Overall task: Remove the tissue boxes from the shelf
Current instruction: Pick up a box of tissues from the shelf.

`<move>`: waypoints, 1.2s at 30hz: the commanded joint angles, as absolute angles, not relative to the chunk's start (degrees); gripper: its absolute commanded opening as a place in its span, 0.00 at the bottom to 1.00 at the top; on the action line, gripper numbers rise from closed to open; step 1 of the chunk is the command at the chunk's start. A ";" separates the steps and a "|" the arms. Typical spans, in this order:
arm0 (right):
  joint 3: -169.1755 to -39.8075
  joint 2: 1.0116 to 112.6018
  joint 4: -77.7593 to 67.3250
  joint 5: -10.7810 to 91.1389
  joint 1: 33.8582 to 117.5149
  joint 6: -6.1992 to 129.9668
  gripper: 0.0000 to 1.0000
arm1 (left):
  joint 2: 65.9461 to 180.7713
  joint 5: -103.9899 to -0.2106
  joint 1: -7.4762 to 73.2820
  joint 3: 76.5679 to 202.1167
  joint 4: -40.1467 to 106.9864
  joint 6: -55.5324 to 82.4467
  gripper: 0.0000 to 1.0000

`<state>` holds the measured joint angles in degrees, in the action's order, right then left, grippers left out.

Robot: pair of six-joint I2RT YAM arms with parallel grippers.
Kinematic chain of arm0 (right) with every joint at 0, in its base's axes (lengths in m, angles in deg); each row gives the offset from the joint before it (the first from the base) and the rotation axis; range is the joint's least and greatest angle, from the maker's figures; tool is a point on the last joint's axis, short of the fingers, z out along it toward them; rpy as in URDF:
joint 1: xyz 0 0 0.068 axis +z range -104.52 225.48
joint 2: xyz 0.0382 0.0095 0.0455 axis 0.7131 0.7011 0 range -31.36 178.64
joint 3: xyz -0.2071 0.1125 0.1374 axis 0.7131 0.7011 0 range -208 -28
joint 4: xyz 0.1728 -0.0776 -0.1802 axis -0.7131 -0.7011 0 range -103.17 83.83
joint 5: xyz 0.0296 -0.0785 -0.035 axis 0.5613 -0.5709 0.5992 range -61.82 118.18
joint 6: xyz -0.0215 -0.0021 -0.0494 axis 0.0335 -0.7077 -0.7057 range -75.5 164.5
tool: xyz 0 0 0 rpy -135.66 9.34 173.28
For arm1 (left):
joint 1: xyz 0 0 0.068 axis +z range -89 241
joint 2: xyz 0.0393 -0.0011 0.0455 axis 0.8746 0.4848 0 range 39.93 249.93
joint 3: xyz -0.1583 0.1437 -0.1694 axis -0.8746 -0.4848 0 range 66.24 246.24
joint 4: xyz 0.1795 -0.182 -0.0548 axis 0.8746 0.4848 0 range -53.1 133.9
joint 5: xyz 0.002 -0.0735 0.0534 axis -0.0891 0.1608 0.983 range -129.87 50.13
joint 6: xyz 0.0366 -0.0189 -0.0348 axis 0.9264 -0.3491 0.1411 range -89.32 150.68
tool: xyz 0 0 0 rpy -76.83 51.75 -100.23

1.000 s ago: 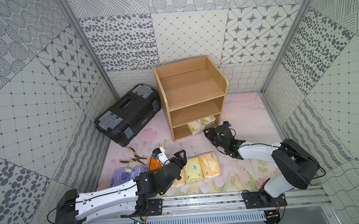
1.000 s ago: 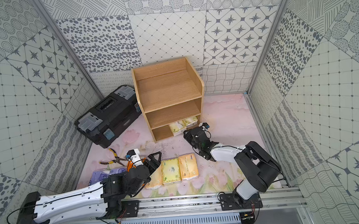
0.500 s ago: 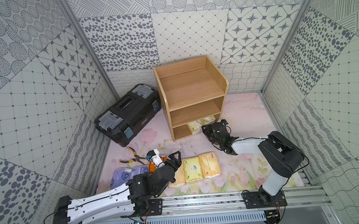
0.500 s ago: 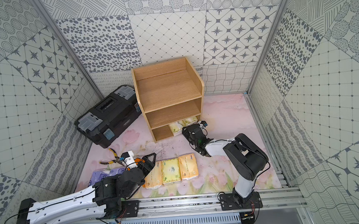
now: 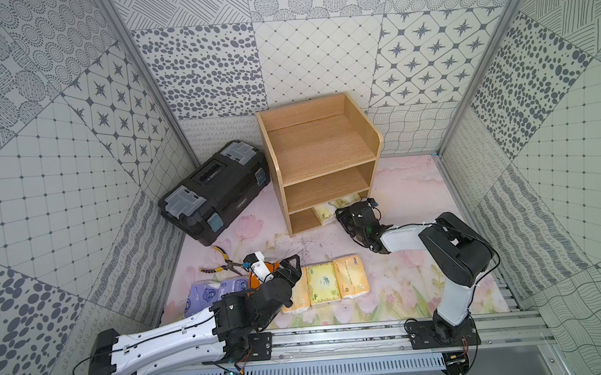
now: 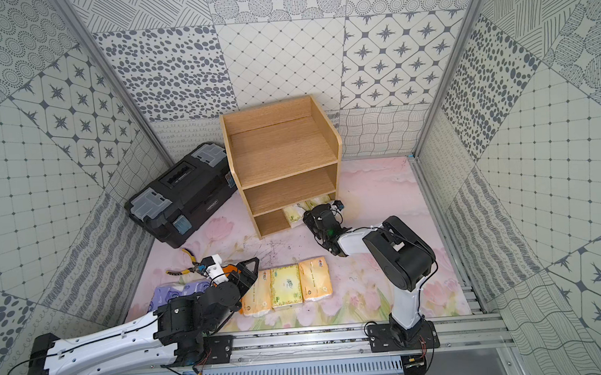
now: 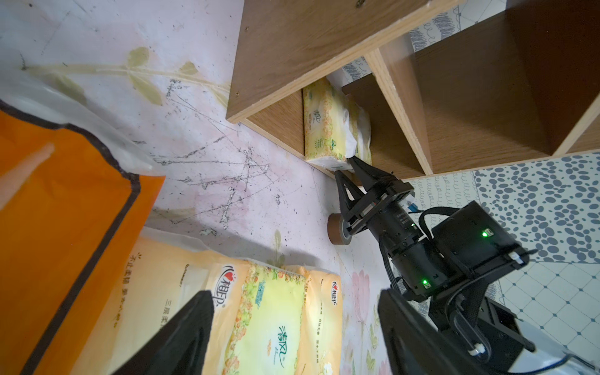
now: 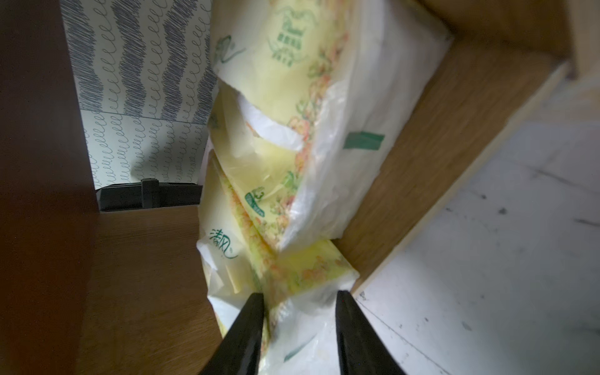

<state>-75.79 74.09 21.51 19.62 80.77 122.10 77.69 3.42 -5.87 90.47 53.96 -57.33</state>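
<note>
The wooden shelf (image 5: 320,158) (image 6: 282,153) stands at the back. Two yellow-green tissue boxes (image 5: 324,214) (image 6: 293,214) lie in its bottom tier, one leaning on the other. My right gripper (image 5: 342,216) (image 8: 298,302) is at that tier's mouth, its fingers closed on the end of the lower box (image 8: 302,269). On the floor lie three cream and yellow-green boxes (image 5: 321,283), an orange one (image 7: 58,211) and two lavender ones (image 5: 208,292). Above the left end of that row hangs my left gripper (image 5: 290,263) (image 7: 293,295), open and empty.
A black toolbox (image 5: 216,190) sits left of the shelf, with yellow-handled pliers (image 5: 224,264) on the floor in front of it. A brown tape roll (image 7: 337,229) lies beside the right arm. Patterned walls close in three sides, and the metal rail (image 5: 338,337) runs along the front.
The right gripper has pushed forward to the bottom tier and its jaws have narrowed onto the box's end. The left arm has drawn back slightly to the left.
</note>
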 commanded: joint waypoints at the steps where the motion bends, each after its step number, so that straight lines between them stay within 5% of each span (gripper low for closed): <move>1: -77.31 75.29 23.45 19.69 80.48 121.83 0.36 | 77.90 5.22 -5.77 90.33 56.81 -60.19 0.84; 17: -73.98 68.70 22.69 23.72 80.27 119.66 0.00 | 81.38 4.95 -5.73 90.77 52.32 -60.74 0.84; 36: -60.06 46.29 17.54 30.43 79.94 120.73 0.00 | 92.78 0.44 -5.53 94.34 30.16 -61.28 0.90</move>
